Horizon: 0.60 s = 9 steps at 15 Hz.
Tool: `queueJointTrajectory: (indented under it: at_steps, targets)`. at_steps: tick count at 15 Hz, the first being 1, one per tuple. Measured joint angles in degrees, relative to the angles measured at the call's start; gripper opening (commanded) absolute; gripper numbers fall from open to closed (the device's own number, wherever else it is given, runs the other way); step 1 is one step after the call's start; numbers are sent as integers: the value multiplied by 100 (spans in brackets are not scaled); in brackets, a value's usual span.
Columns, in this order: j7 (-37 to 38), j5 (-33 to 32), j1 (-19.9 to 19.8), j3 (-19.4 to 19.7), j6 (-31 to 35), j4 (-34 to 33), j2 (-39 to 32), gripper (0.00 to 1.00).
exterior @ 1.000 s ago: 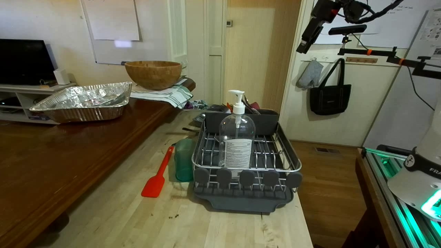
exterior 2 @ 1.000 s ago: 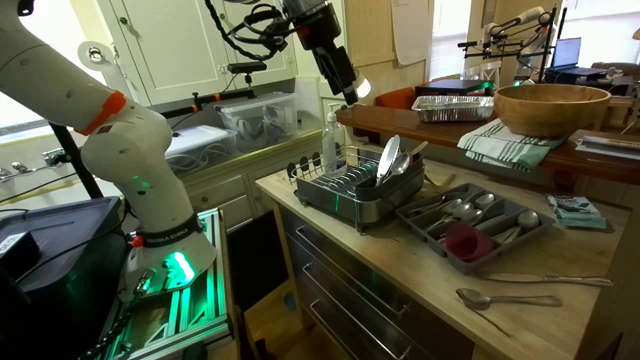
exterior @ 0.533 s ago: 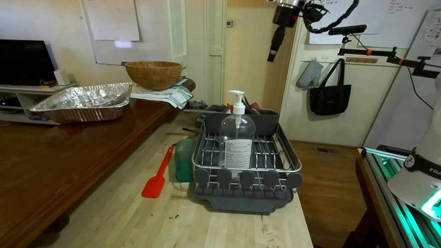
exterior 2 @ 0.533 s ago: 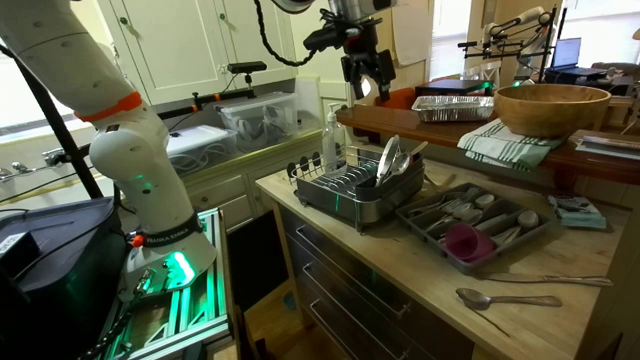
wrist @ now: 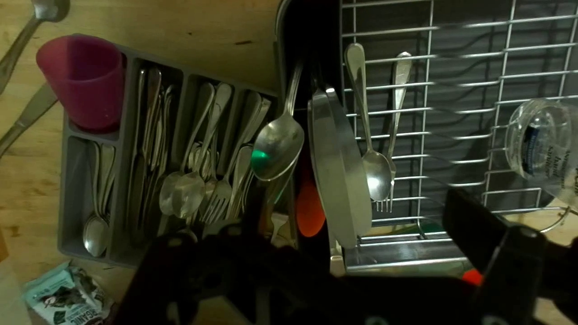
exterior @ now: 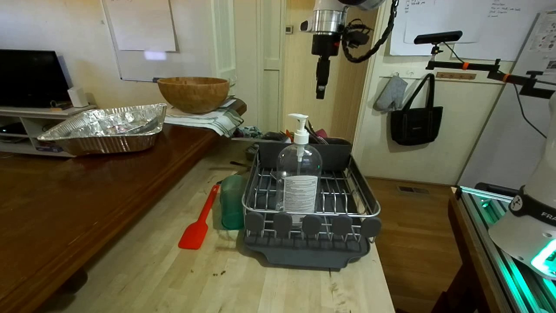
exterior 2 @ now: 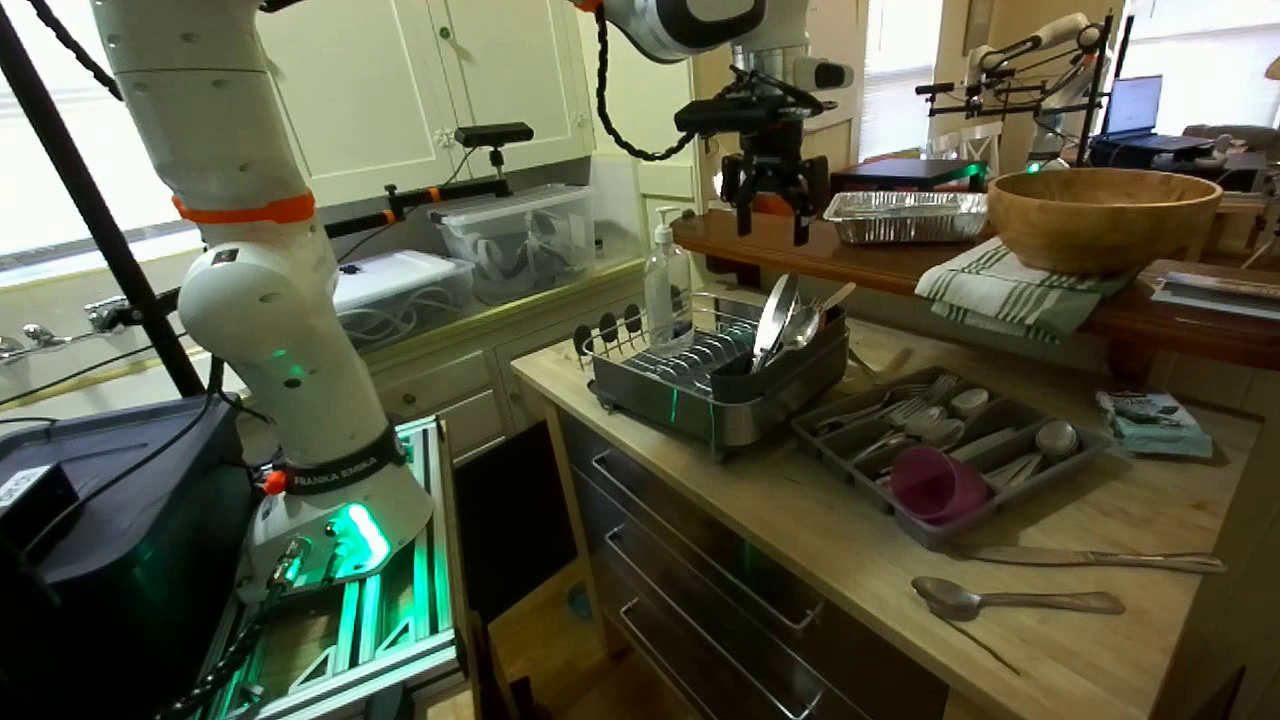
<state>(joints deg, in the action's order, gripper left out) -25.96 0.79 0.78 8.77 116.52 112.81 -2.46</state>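
One end effector [exterior 2: 773,238], jaws spread wide and nothing held, has been swung and lowered above the dish rack [exterior 2: 655,402], the metal utensils [wrist: 332,171] leaning in its caddy [exterior 2: 737,388] seemingly brought nearer.

The sanitizer pump bottle [exterior 2: 668,300] stands in the dish rack [exterior 2: 650,395], left of the cutlery tray [exterior 2: 924,528]; nearer me lies a spoon [exterior 2: 1050,601].

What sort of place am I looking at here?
Most likely a kitchen, perhaps one set up for robot work: a dish rack stands next to a cutlery tray, and a robot arm is mounted close by.
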Motion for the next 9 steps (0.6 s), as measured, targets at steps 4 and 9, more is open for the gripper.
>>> queueJointTrajectory:
  at_steps: [4, 9]
  targets:
    - [1, -36, -76, -85, 45, -31, 6, 100]
    - [719, -1083, 1, -571, 1782, 546, 10, 100]
